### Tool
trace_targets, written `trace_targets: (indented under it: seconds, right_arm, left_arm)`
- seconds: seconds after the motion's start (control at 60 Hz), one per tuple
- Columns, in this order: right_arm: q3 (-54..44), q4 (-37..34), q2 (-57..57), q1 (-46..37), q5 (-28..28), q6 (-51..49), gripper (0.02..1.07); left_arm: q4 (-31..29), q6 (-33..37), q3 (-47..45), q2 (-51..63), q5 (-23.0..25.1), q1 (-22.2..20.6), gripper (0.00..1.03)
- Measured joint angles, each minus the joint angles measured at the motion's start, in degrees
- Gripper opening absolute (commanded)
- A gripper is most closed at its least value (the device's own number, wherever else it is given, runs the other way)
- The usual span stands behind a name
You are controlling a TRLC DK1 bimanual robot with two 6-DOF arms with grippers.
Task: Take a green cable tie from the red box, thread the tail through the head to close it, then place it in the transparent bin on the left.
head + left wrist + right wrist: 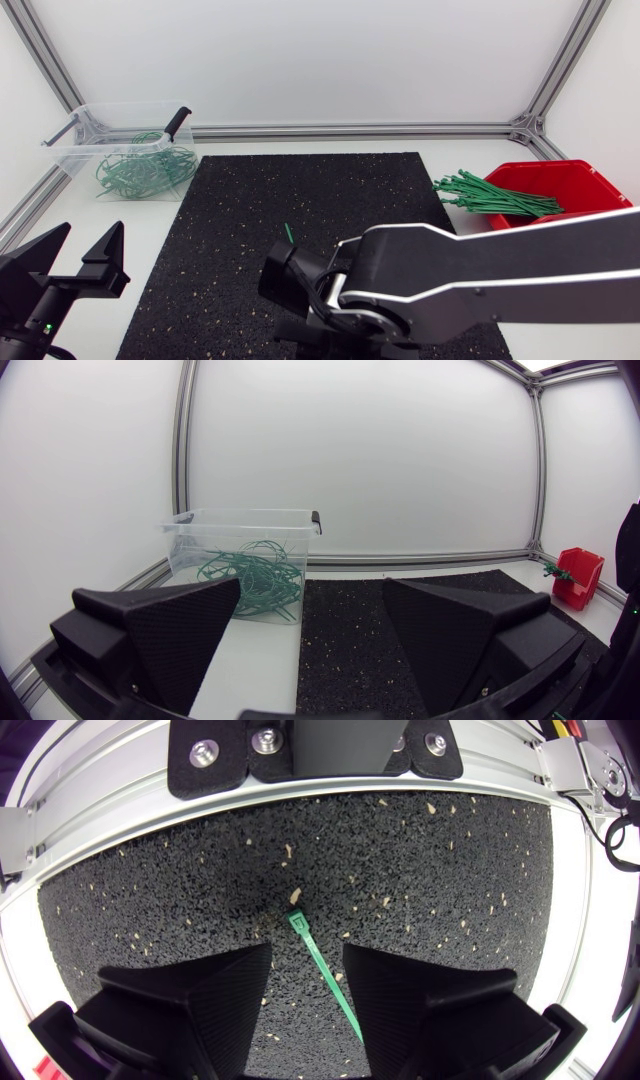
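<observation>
- The transparent bin [125, 150] is seen at the far left corner of the white worktop [120, 210]. Looped green ties [140, 172] are heaped inside it, and a black latch [177, 122] stands up at its right end.
- The left tool [88, 238] is found near the front left edge, well apart from the bin. It is released, its two wedge fingers are spread wide, and nothing is held between them.
- In the left wrist view the same tool [312, 600] is pointed across the worktop. The bin [240, 550] is seen ahead of it and the red box [578, 575] far off to one side.
- A black speckled mat [300, 200] is laid over the middle of the worktop.
- A single green cable tie [288, 234] is seen on the mat's near half, just ahead of the right arm's wrist [300, 285].
- In the right wrist view the right tool [307, 982] is held over the mat, released, with a clear gap between its fingers. The cable tie [325, 970] runs through that gap, its head just beyond the fingertips. It is not clamped from two sides.
- The right arm [500, 265] is stretched in from the right edge, past the mat's middle.
- The red box [560, 185] sits at the right, beside the mat. A bundle of straight green ties [490, 195] juts out over its left rim.
</observation>
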Motion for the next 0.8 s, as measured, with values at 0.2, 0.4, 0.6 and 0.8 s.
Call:
trace_targets:
  seconds: [0.2, 0.4, 0.6, 0.8]
  right_arm:
    - [0.0, 0.2, 1.2, -0.4, -0.8, -2.7, 0.57]
    - [0.0, 0.2, 1.8, -0.3, -2.4, -4.0, 0.57]
    - [0.0, 0.5, 3.5, -0.3, -3.2, -5.0, 0.28]
    - [0.2, 0.4, 4.3, -0.4, -3.4, -5.4, 0.26]
  left_arm:
    - [0.0, 0.0, 0.0, 0.0, 0.0, 0.0, 1.0]
    - [0.0, 0.0, 0.0, 0.0, 0.0, 0.0, 1.0]
    - [0.0, 0.0, 0.0, 0.0, 0.0, 0.0, 1.0]
    - [0.0, 0.0, 0.0, 0.0, 0.0, 0.0, 1.0]
